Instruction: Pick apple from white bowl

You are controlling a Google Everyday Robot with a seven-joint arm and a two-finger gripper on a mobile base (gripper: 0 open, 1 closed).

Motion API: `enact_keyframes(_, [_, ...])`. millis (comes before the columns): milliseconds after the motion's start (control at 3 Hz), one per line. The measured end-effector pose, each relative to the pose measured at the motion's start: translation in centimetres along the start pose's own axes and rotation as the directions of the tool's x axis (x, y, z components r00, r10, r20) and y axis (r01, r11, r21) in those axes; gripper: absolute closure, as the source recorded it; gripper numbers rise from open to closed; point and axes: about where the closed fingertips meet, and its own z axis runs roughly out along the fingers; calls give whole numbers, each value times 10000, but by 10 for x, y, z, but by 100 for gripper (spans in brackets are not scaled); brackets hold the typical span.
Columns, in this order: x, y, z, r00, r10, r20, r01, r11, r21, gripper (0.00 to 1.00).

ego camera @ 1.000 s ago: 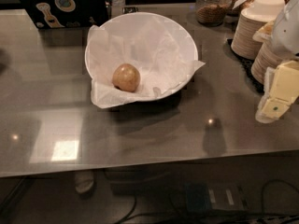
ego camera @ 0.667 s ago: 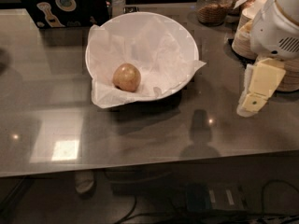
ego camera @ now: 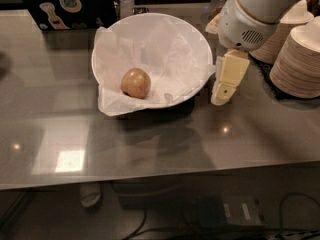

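Camera view: at the far left, a dark object that may be a laptop lid (ego camera: 65, 4) is seen bearing round stickers whose writing cannot be read. A smooth, glossy grey table (ego camera: 150, 149) is spread below. Left of centre, the wide, round white bowl (ego camera: 190, 39) is lined with crumpled white paper (ego camera: 112, 104) overhanging its rim. The apple (ego camera: 135, 83), smooth and yellowish-tan, is held inside the bowl, left of its middle. Just beside the bowl's right rim, the cream-coloured gripper (ego camera: 227, 81) is hung from a white arm; it is open. At the far right, stacked beige paper bowls (ego camera: 300, 59) are ranged.
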Motion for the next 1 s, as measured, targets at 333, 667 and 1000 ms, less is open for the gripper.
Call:
enact_keyframes(333, [-19, -11, 13, 9984, -364, 427, 367, 9993, -76, 0])
enact_keyframes(667, [-23, -14, 16, 9976, -448, 530, 454, 9989, -94, 0])
enact_keyframes(1000, [-26, -18, 22, 9951, -532, 830, 538, 9985, -44, 0])
